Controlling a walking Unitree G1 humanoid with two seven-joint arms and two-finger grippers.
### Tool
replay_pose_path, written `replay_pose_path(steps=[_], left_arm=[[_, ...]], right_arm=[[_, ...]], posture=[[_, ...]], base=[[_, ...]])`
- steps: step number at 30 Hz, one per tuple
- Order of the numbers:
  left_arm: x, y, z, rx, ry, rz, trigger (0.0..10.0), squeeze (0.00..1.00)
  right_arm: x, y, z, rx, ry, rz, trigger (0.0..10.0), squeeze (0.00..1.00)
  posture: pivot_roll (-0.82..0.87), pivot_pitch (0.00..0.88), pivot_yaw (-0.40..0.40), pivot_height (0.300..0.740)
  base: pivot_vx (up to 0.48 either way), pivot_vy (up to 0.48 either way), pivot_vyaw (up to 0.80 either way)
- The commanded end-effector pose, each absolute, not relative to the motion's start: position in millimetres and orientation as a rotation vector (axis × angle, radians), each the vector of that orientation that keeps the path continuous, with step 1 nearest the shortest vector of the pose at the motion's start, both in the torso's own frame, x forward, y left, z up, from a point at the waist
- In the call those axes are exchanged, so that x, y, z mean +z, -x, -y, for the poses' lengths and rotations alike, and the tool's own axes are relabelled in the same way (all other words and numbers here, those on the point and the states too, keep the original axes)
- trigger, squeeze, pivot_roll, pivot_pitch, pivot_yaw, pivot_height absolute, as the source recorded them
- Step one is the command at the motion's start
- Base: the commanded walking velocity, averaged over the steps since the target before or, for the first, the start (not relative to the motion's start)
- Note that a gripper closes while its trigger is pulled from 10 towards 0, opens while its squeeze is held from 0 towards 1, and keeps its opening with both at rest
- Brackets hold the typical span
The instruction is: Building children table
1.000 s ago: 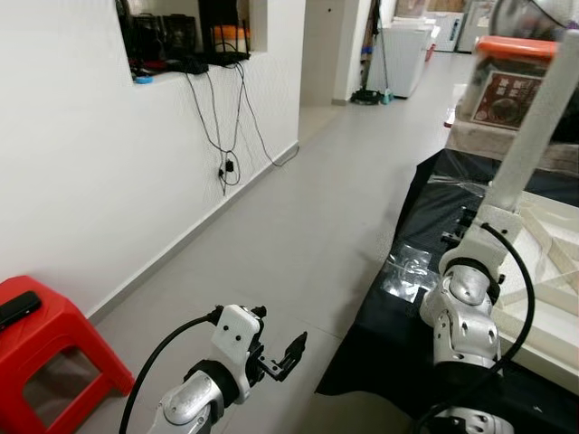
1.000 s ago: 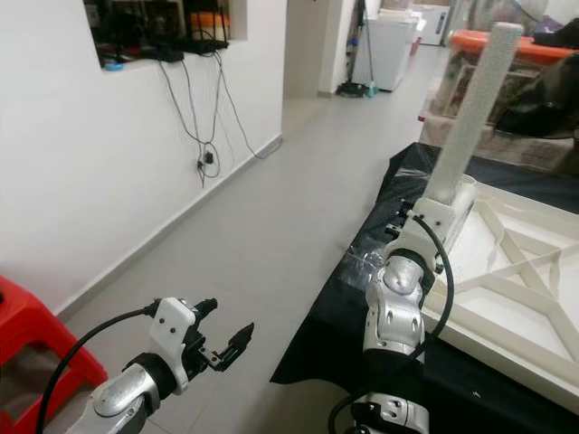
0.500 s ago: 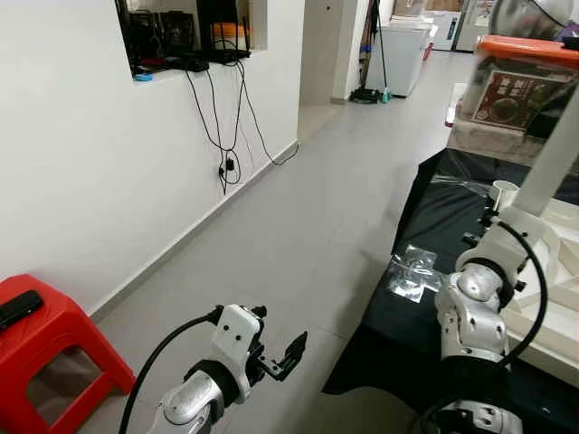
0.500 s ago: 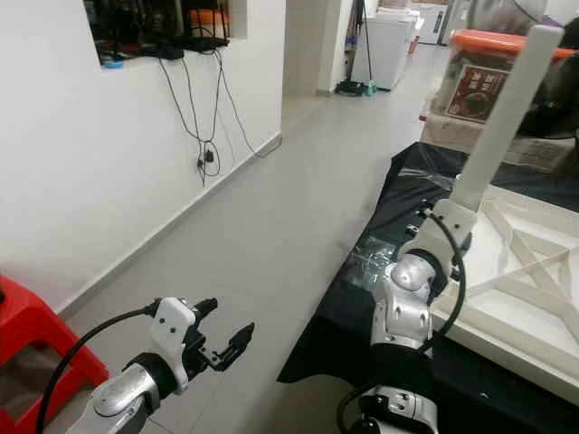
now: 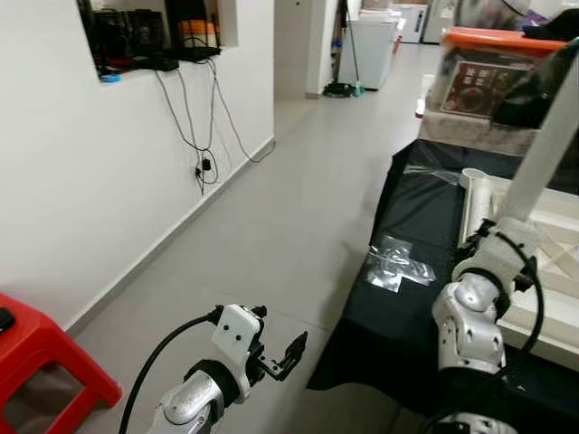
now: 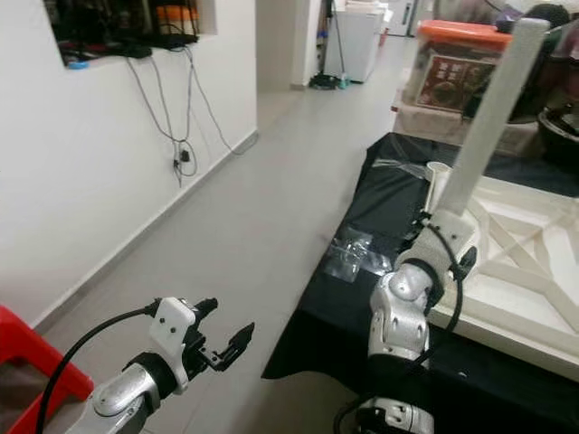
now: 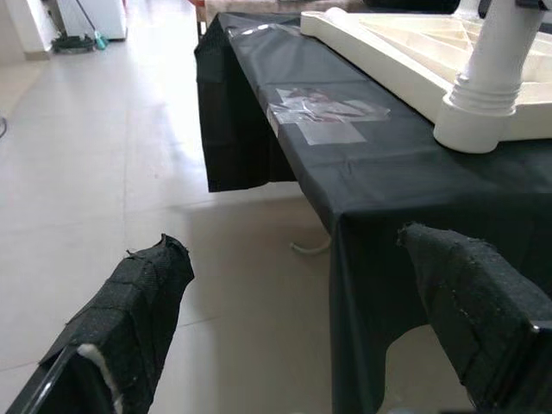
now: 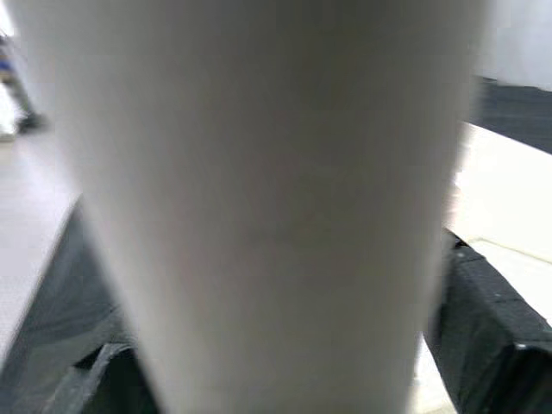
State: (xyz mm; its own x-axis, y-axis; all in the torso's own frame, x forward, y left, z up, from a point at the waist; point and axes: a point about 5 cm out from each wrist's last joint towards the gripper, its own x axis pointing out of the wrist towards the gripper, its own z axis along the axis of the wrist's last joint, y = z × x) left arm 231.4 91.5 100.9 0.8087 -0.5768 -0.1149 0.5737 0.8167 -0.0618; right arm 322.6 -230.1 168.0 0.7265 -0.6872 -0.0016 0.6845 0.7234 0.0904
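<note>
Over the grey floor my left end effector (image 5: 288, 354) idles with fingers apart; near the black-draped table's (image 5: 407, 298) left edge, my right end effector (image 8: 285, 362) clamps the long white plastic leg (image 6: 484, 108) above the upturned white tabletop (image 6: 525, 262). Misaligned tilt could jam its socket.

The white table leg (image 8: 259, 198) is blurred close-up, hiding most of the right pincer (image 8: 285, 362).

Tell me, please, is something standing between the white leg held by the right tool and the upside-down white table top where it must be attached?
Nothing visible does. The right tool holds the white leg tilted, at the near edge of the white table top on the black cloth. One leg is already mounted. The clear plastic bag lies aside.
</note>
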Motion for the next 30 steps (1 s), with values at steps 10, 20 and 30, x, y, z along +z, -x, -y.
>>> replay_pose_path(steps=[10,20,30], left_arm=[[97,-231,-92,-0.620,0.019,-0.149,10.0,0.00],[96,-232,-92,-0.622,0.018,-0.151,10.0,0.00],[95,-233,-93,-0.612,0.007,-0.148,10.0,0.00]], right_arm=[[158,-297,206,-0.525,-0.005,0.089,10.0,0.00],[141,-268,200,-0.402,0.007,0.052,10.0,0.00],[129,-243,191,-0.273,0.058,-0.005,10.0,0.00]], posture=[[0.08,0.000,-0.013,0.740],[0.07,0.000,-0.007,0.740],[0.06,0.000,-0.008,0.740]], base=[[0.000,0.000,0.00],[0.000,0.000,0.00],[0.000,0.000,-0.23]])
